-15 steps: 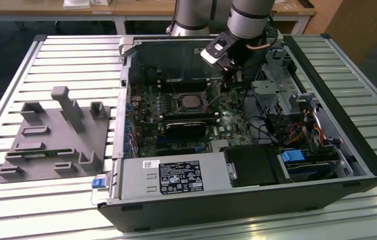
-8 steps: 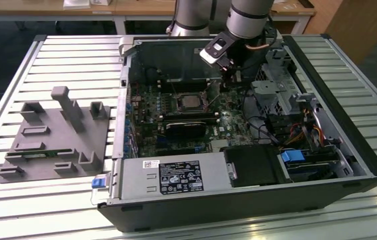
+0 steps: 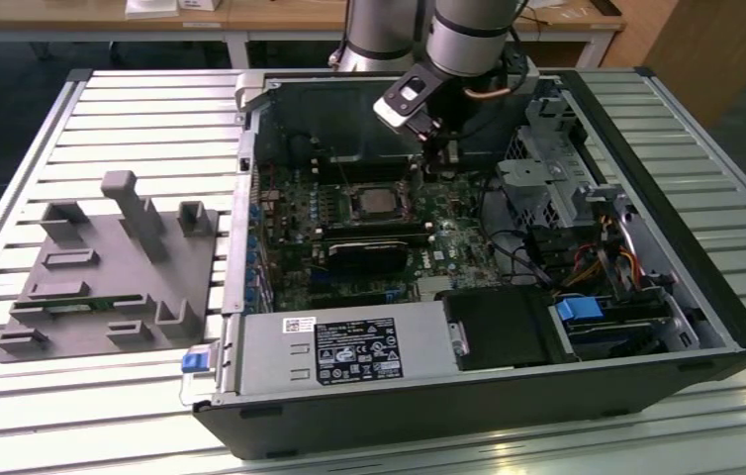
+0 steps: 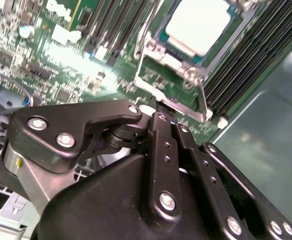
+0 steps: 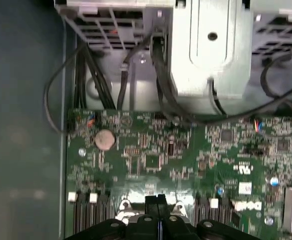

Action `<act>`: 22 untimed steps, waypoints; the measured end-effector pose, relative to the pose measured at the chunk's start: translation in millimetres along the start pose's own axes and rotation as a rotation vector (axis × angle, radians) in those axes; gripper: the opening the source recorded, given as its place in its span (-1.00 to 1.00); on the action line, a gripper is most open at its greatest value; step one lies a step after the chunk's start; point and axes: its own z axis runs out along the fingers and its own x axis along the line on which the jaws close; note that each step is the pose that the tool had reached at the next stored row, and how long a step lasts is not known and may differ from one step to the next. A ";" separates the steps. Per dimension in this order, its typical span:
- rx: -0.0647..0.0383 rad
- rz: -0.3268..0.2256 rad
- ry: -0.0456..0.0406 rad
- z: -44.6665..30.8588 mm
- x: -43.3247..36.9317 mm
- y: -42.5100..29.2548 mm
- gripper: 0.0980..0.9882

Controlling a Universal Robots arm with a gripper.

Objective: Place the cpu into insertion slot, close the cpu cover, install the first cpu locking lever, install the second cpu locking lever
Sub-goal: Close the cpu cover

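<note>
The cpu (image 3: 376,203) (image 4: 201,22), a flat square chip with a dull silver top, lies in the insertion slot (image 3: 350,205) in the middle of the green motherboard. The silvery cpu cover (image 4: 168,59) stands open at the side of the chip. My gripper (image 3: 442,158) hangs over the board just beyond the slot, toward the exterior view's right. Its black fingers are shut together in both wrist views (image 4: 158,111) (image 5: 156,201), with nothing seen between them. The tips sit right at the silvery metal tab on the cover's edge; whether they touch it I cannot tell.
Long black memory slots (image 4: 246,60) run beside the socket. A metal drive cage (image 3: 545,168) and black cables (image 5: 161,85) stand close to the gripper. A power supply (image 3: 333,351) fills the case front. A grey fixture (image 3: 109,267) sits on the slatted table at the exterior view's left.
</note>
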 end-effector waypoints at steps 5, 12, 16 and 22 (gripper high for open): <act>-0.005 0.000 0.0000 0.5 0.2 -13.3 -0.99; -0.006 0.000 -0.0001 0.7 0.4 -18.5 -0.99; -0.006 0.000 -0.0001 0.8 0.4 -19.5 -0.99; -0.007 0.000 -0.0001 1.3 0.5 -27.4 -0.99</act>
